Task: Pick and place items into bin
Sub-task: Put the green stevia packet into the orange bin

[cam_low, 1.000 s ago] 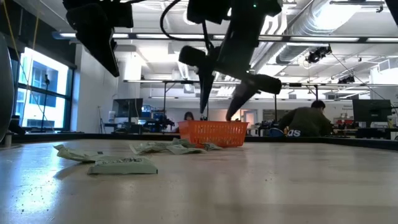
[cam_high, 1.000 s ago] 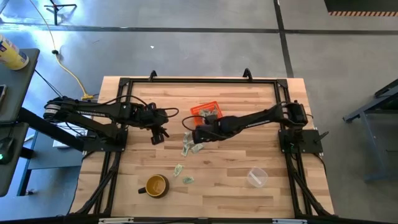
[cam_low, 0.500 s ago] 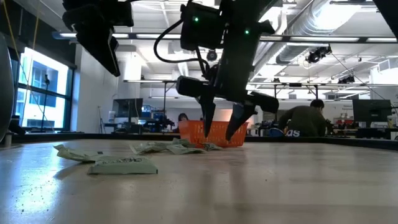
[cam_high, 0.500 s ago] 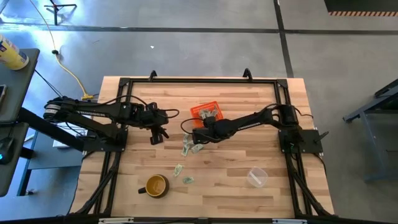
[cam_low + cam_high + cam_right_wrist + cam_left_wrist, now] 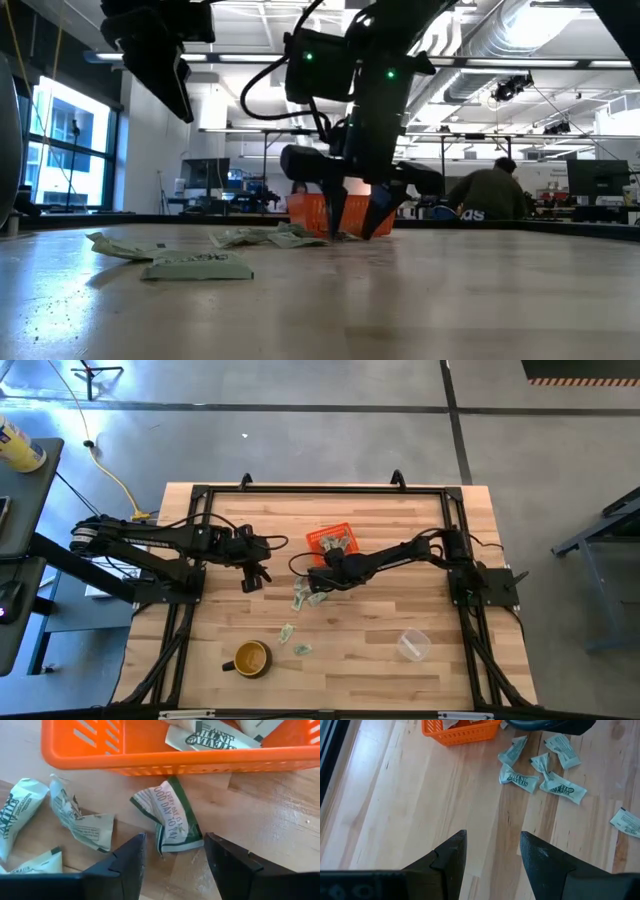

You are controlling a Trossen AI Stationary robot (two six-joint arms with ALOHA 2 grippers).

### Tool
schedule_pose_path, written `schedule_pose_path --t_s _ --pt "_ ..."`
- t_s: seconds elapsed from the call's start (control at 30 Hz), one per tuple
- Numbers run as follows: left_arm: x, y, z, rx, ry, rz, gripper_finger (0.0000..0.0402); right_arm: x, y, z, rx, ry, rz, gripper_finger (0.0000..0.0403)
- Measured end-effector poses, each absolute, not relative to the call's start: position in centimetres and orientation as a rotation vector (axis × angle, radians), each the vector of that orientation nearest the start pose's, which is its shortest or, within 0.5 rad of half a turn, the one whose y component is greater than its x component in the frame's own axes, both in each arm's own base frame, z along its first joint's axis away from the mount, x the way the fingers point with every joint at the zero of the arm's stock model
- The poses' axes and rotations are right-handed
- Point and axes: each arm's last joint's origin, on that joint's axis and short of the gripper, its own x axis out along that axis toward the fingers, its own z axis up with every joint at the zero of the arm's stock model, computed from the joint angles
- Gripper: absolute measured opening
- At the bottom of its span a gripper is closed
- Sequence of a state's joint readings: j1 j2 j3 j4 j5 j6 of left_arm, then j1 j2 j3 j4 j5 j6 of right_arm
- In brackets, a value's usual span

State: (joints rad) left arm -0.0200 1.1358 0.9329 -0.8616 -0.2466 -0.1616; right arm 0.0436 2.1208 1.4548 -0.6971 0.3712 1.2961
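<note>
High view: the right pincer (image 5: 320, 578) sits low at the middle of the frame, just below the orange bin (image 5: 334, 541), over a cluster of scraps (image 5: 303, 596) on the counter (image 5: 380, 670). More scraps (image 5: 293, 640) lie lower down beside a yellow-brown mug (image 5: 250, 658); a clear cup (image 5: 412, 645) stands at lower right. The left pincer (image 5: 252, 574) waits left of centre, well apart from the bin.

Low view: the right pincer (image 5: 352, 218) has its tips down at the counter, fingers apart, directly in front of the bin (image 5: 342, 212). The left arm hangs in the upper left. A person sits in the room behind, at the right.

Left wrist view: the left pincer (image 5: 492, 851) is spread and holds nothing; the bin (image 5: 460, 730) is at the top, with scraps (image 5: 540, 767) to its right.

Right wrist view: the right pincer (image 5: 174, 851) is spread around a crumpled green-and-white scrap (image 5: 171, 817) that lies just beside the bin wall (image 5: 175, 761). To grip well, I judge it should settle a little lower and close on the scrap's thick folded middle, then lift clear of the wall. The wall is the main obstacle; the neighbouring scrap (image 5: 80, 820) is near and could be dragged along.
</note>
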Motion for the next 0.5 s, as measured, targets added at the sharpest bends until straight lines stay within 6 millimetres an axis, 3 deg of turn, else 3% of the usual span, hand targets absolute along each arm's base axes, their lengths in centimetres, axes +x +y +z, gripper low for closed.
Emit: schedule_pose_path --t_s 0.2,0.5 --pt "20.7 0.3 26.9 -0.005 1.036 0.288 0.0217 40.1 -0.2 12.9 0.749 0.985 -1.110 0.0151" --pt "20.7 0.3 26.8 -0.008 1.037 0.283 0.0217 40.1 -1.1 12.9 0.688 1.032 -1.069 0.0025"
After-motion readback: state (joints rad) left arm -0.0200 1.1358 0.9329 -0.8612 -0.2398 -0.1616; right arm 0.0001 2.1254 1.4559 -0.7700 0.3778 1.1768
